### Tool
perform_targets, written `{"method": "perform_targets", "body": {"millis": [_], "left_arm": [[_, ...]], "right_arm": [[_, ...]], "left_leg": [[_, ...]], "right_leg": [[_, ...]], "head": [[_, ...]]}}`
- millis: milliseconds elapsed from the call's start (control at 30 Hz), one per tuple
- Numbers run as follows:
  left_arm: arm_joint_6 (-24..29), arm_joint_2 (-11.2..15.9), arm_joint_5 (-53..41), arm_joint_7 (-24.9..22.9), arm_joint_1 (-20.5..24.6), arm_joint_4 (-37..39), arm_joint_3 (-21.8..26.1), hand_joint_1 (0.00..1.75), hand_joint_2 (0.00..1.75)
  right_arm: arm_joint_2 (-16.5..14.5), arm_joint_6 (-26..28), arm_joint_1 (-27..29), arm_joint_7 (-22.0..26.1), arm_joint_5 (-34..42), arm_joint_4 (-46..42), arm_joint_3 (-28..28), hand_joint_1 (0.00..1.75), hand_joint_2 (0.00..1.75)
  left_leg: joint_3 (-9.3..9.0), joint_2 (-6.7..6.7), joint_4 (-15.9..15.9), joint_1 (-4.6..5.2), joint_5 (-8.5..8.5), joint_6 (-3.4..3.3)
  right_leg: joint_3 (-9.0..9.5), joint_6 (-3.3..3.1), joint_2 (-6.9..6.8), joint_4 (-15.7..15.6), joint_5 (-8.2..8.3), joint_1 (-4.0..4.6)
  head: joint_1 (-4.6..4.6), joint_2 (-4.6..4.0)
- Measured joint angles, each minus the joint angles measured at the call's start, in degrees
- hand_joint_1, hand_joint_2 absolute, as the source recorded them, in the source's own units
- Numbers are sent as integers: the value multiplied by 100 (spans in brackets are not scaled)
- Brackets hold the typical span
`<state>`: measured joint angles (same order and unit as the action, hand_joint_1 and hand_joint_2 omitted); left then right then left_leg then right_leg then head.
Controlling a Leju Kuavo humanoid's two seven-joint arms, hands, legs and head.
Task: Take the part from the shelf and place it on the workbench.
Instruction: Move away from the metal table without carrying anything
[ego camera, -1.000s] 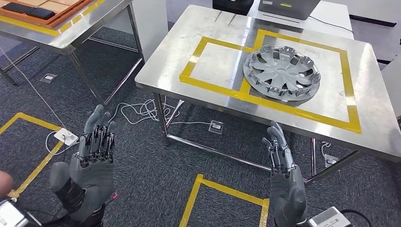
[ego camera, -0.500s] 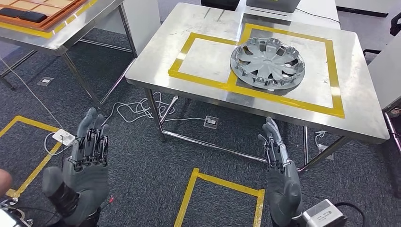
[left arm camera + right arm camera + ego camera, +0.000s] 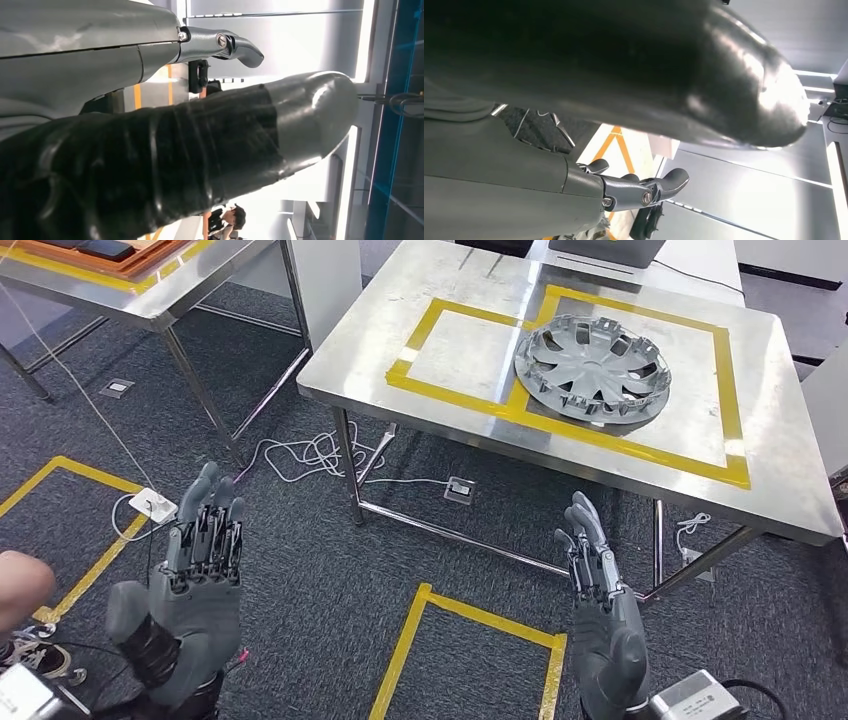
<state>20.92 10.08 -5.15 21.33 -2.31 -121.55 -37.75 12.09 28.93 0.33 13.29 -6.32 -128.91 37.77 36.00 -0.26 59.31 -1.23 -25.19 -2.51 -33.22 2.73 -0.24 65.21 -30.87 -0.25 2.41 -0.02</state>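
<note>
Shifted since 0.5 s ago: whole head view has slid right and a little up, so camera moved, not the items; both hands hold same pose, part sits in same spot on its table

1. Left hand point(image 3: 195, 570) – near left, over carpet, fingers extended and slightly apart, holds nothing
2. Right hand point(image 3: 600, 615) – near right, fingers straight, holds nothing, over carpet just short of table edge
3. Floor tape square point(image 3: 470, 640) – yellow, near centre, between the hands
4. Person's leg point(image 3: 22, 585) – near left edge, well apart from robot's hands
5. White cable point(image 3: 300, 455) – loose coil on carpet under table's left end
6. Workbench point(image 3: 400, 390) – steel, mid right, two yellow-taped bays
7. Part point(image 3: 592, 369) – grey wheel cover, lying flat in right bay, overlapping tape divider
8. Second table point(image 3: 170, 300) – far left, orange tray on top

Judgement: part already on bench, hands free; placing looks done, robot prob. backing off or turning
</note>
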Motion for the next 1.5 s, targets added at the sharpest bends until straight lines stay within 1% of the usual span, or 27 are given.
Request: {"method": "perform_targets", "body": {"millis": [67, 133, 200, 267, 333, 367, 400, 433, 500, 567, 600, 667, 733, 800, 867, 900, 933, 967, 1033, 1100, 1133, 1233, 1300, 1367, 1400, 1433, 1500], "left_arm": [[0, -1, 1, 5, 3, -1, 0, 0, 0], [2, -2, 1, 9, 4, -1, 0, 0, 0], [7, -1, 1, 9, 1, -2, 1, 0, 0], [14, 2, 3, 9, -1, -1, 2, 0, 0], [17, 2, 8, 9, -3, 0, 3, 0, 0], [18, 2, 11, 9, -5, 1, 4, 0, 0], [19, 2, 15, 8, -6, 2, 4, 0, 0], [22, 2, 18, 8, -6, 4, 5, 0, 0], [31, 3, 25, 9, -4, 8, 6, 0, 0], [38, 4, 32, 9, 2, 6, 7, 0, 0], [40, 4, 34, 10, 3, 4, 7, 0, 0], [41, 4, 36, 12, 0, 2, 8, 0, 0], [41, 3, 36, 12, 1, 2, 8, 0, 0], [43, -1, 35, 11, 1, 2, 9, 0, 0], [45, -2, 35, 10, -2, 3, 9, 0, 0], [47, -2, 35, 9, -3, 4, 9, 0, 0], [49, -2, 35, 9, -3, 5, 9, 0, 0], [50, -2, 35, 10, -4, 6, 9, 0, 0], [54, -3, 36, 11, -3, 6, 9, 0, 0], [57, -4, 35, 12, -1, 4, 9, 0, 0], [58, -4, 34, 12, -2, 3, 9, 0, 0], [60, -2, 34, 13, -4, 3, 11, 0, 0], [63, 1, 37, 13, -6, 5, 17, 0, 0], [67, 2, 43, 13, -13, 14, 21, 0, 0], [68, 2, 45, 13, -17, 20, 22, 0, 0], [68, 2, 46, 13, -20, 25, 23, 0, 0], [68, 6, 50, 13, -21, 29, 26, 0, 0]], "right_arm": [[0, 5, -12, -5, -4, -1, 0, 0, 0], [0, 14, -17, -9, -10, -2, 0, 0, 0], [0, 22, -20, -11, -13, -2, 0, 0, 0], [0, 27, -25, -16, -13, 0, 0, 0, 0], [0, 34, -24, -24, -13, 1, 0, 0, 0], [0, 37, -22, -28, -13, 3, 0, 0, 0], [0, 40, -21, -32, -13, 4, 0, 0, 0], [0, 44, -21, -36, -13, 5, 0, 0, 0], [0, 54, -19, -41, -12, 6, 0, 0, 0], [0, 65, -20, -42, -11, 5, 0, 0, 0], [0, 68, -20, -42, -11, 4, 0, 0, 0], [1, 70, -21, -42, -10, 2, 0, 0, 0], [3, 75, -18, -42, -10, 2, 0, 0, 0], [7, 84, -16, -43, -5, 2, 0, 0, 0], [9, 96, -14, -43, 6, 3, 0, 0, 0], [10, 103, -11, -44, 15, 4, 0, 0, 0], [11, 110, -10, -45, 22, 5, 0, 0, 0], [11, 117, -9, -47, 30, 6, 0, 0, 0], [11, 126, -13, -49, 37, 6, 0, 0, 0], [11, 133, -20, -48, 39, 2, 0, 0, 0], [11, 136, -21, -48, 40, 1, 0, 0, 0], [11, 141, -19, -49, 42, 1, 0, 0, 0], [13, 142, -22, -49, 45, 3, 0, 0, 0], [14, 144, -19, -50, 51, 13, 0, 0, 0], [14, 145, -15, -51, 53, 20, 0, 0, 0], [15, 145, -14, -51, 55, 26, 0, 0, 0], [15, 147, -14, -51, 55, 32, 0, 0, 0]], "left_leg": [[40, -5, -17, -5, 70, 56], [57, -2, -60, -20, 160, 138], [77, 1, -87, -24, 193, 208], [201, 7, 168, -15, -73, 244], [425, 11, 833, -13, -554, 263], [510, 11, 1172, -13, -714, 273], [528, 11, 1376, -13, -760, 281], [450, 12, 1388, -13, -696, 281], [-2, 19, 818, -12, -452, 255], [-488, 29, 145, 1, -404, 227], [-594, 29, -20, 10, -444, 215], [-589, 18, -76, 17, -436, 170], [-535, 22, -97, -1, -369, 84], [-452, 28, -108, -14, -284, 15], [-321, 28, -100, -8, -196, -1], [-253, 29, -93, -5, -152, 3], [-187, 30, -83, -4, -110, 11], [-127, 31, -72, -4, -70, 21], [-40, 30, -62, -2, 4, 53], [10, 35, -73, -9, 90, 115], [24, 40, -88, -19, 138, 155], [70, 46, -82, -38, 165, 262], [226, 36, 278, -27, -187, 293], [441, 28, 975, -17, -649, 305], [500, 28, 1263, -17, -752, 307], [476, 28, 1390, -16, -731, 304], [140, 21, 1062, -14, -471, 274]], "right_leg": [[416, -58, 22, -661, 124, 32], [515, -119, 36, -828, 141, 72], [475, -192, 15, -905, 239, 70], [443, -266, -18, -996, 351, 50], [365, -315, -34, -1005, 435, 57], [303, -327, -38, -993, 477, 65], [239, -329, -42, -977, 512, 72], [175, -325, -43, -952, 545, 77], [60, -300, -43, -878, 587, 79], [-36, -257, -40, -795, 614, 94], [-65, -228, -40, -762, 633, 101], [-101, -160, -40, -735, 684, 100], [-183, -85, -21, -630, 580, 85], [-366, -11, -2, -150, 158, 50], [-549, 37, -2, 570, -270, 12], [-569, 47, -2, 797, -331, 1], [-510, 48, -2, 846, -278, -3], [-350, 39, -2, 678, -130, -4], [150, -12, -2, -80, 113, 6], [551, -75, -1, -726, 106, 43], [613, -107, 1, -857, 62, 68], [586, -218, -12, -982, 198, 77], [563, -290, -33, -1050, 318, 56], [445, -333, -35, -1029, 406, 79], [374, -344, -30, -1009, 451, 91], [296, -347, -21, -985, 492, 100], [145, -329, 13, -916, 560, 110]], "head": [[7, 1], [16, 1], [19, 1], [-40, 1], [-127, 0], [-161, 1], [-185, 1], [-204, 2], [-246, 2], [-277, 1], [-280, 1], [-258, 2], [-235, 2], [-171, 1], [-99, 1], [-79, 1], [-61, 1], [-43, 1], [-12, 1], [-7, 1], [-7, 1], [-11, 1], [-73, 2], [-157, 2], [-187, 1], [-207, 1], [-240, 1]]}}
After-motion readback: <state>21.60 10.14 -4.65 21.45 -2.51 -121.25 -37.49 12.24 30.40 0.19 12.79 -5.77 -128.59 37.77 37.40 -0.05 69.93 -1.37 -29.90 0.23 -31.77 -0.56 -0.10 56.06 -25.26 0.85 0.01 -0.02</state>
